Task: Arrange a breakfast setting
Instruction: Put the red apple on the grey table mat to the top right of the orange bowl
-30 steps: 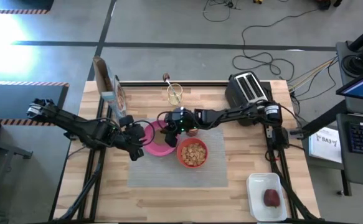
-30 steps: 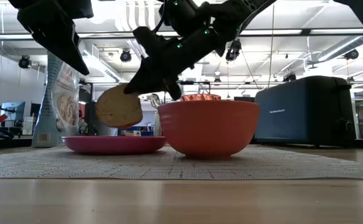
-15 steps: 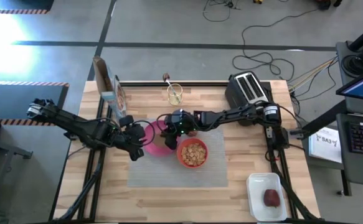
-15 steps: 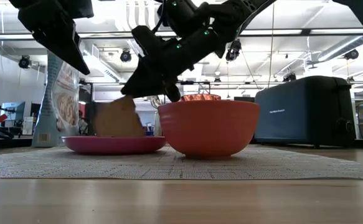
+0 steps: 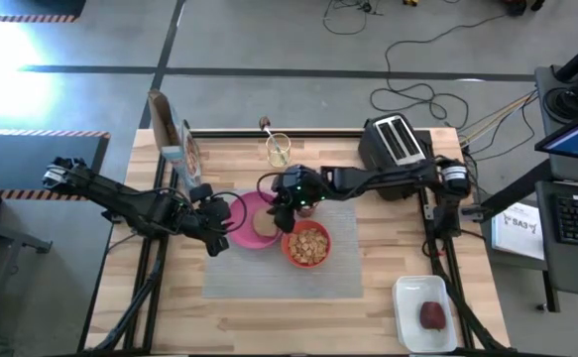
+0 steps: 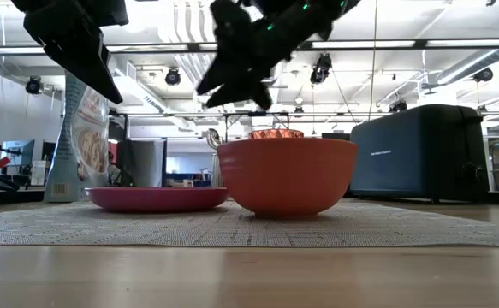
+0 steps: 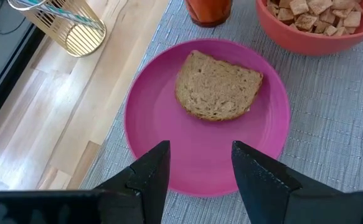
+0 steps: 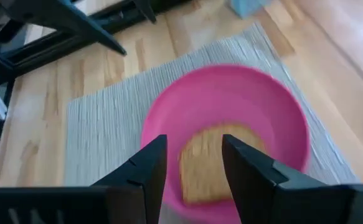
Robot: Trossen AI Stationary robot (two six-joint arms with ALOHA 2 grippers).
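A toast slice (image 7: 218,85) lies flat on the round pink plate (image 7: 150,134), which sits on the grey placemat (image 5: 284,278). To the plate's right stands the red-orange bowl (image 5: 307,245), filled with cereal. A small orange cup (image 7: 207,7) stands just beyond the plate. My right gripper (image 8: 193,168) hangs open above the plate and toast, well clear of them in the low view (image 6: 236,73). At the plate's left rim my left gripper (image 7: 200,168) hovers open, with nothing between its fingers. The dark-red fruit (image 5: 432,314) lies on a white tray.
A black toaster (image 5: 398,144) stands at the far right. A cereal box (image 5: 174,139) is at the far left, and a yellowish glass (image 5: 279,150) holding thin sticks is at the far middle. The white tray (image 5: 412,293) sits at the near right corner.
My right gripper has opened and let go of the toast, then risen and drawn back a little toward the table's right. The toast, held tilted above the plate a second ago, has dropped onto the plate and now lies flat.
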